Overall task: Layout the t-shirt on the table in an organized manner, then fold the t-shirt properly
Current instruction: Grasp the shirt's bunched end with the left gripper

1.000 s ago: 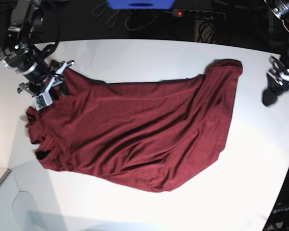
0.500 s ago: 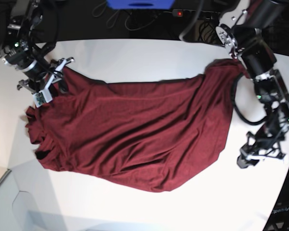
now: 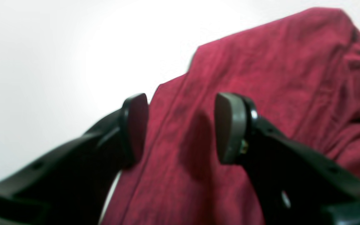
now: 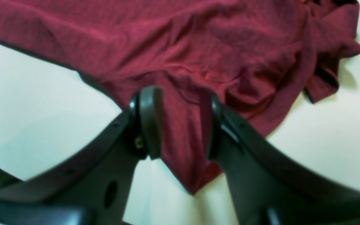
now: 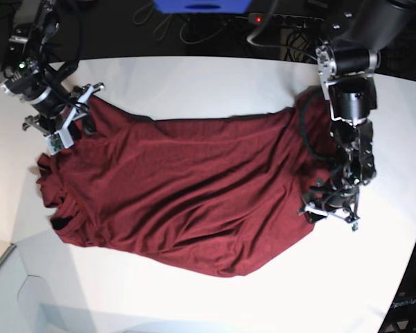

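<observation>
Left claw hangs half open over the shirt, its pads on either side of a hem strip with a clear gap, clamping nothing. From the base view it sits at the shirt's right edge, low over the cloth. Right claw stands partly open with its pads empty, well above the shirt. Beyond, the shirt lies spread and wrinkled across the table, bunched at its left end near the right claw.
</observation>
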